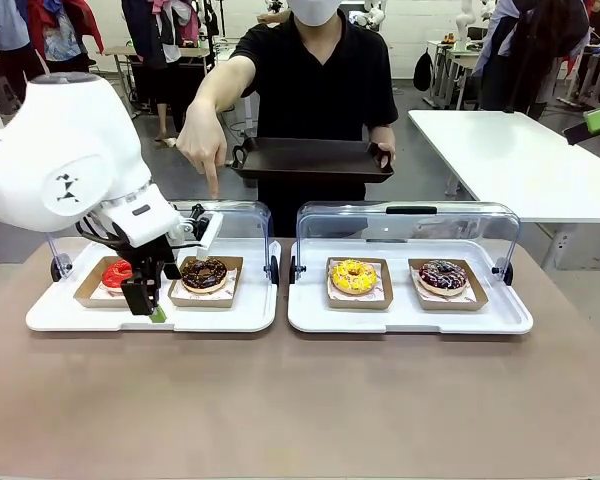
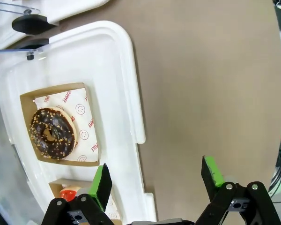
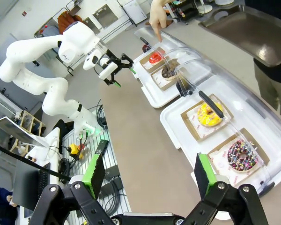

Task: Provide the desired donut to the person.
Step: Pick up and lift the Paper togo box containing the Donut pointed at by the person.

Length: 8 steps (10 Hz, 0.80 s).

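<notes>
We find bare table at six o'clock of both trays. A shut dome covers the right tray. At twelve o'clock of the open left tray, a pointing hand hangs.

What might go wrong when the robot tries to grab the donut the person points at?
The open left end effector hangs near both the red donut and the chocolate donut, so it might take the wrong one. The person's pointing hand is close above that tray and could get bumped.
</notes>
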### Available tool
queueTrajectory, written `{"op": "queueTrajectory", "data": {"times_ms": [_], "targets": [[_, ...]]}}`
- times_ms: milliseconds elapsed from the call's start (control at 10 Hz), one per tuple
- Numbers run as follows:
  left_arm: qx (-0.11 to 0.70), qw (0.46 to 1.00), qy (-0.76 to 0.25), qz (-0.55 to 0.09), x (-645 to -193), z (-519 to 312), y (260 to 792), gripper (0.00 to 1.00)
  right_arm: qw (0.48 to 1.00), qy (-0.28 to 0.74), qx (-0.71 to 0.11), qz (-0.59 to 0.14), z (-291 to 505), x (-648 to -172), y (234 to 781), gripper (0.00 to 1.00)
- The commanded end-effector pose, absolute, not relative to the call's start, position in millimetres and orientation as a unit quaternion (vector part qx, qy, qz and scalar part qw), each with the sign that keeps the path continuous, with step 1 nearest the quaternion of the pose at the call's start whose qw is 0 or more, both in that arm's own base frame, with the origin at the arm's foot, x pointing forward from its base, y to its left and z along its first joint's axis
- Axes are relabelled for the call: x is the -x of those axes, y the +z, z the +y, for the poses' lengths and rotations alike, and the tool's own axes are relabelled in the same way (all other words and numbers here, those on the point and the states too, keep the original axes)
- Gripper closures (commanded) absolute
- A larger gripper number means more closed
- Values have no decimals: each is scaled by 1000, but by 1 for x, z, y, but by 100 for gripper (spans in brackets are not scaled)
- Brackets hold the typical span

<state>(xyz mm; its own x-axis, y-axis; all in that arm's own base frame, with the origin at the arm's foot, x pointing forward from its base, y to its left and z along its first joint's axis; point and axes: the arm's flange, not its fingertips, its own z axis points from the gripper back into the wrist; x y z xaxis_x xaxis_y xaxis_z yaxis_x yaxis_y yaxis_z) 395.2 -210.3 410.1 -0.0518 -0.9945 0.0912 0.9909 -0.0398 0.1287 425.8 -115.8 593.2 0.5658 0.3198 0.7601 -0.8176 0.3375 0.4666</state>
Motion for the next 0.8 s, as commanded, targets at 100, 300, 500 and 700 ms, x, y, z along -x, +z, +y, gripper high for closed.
{"op": "queueTrajectory", "data": {"times_ms": [100, 300, 500, 700], "targets": [[-18, 707, -705, -54, -430, -209, 401, 0, 766, 368, -442, -288, -116, -426, 594, 0], [-7, 698, -713, -67, -417, -208, 399, 0, 766, 368, -442, -288, -116, -426, 594, 0], [-7, 698, -713, -67, -417, -208, 399, 0, 766, 368, -442, -288, -116, -426, 594, 0], [-7, 698, -713, -67, -417, -208, 399, 0, 766, 368, -442, -288, -116, -426, 594, 0]]}}
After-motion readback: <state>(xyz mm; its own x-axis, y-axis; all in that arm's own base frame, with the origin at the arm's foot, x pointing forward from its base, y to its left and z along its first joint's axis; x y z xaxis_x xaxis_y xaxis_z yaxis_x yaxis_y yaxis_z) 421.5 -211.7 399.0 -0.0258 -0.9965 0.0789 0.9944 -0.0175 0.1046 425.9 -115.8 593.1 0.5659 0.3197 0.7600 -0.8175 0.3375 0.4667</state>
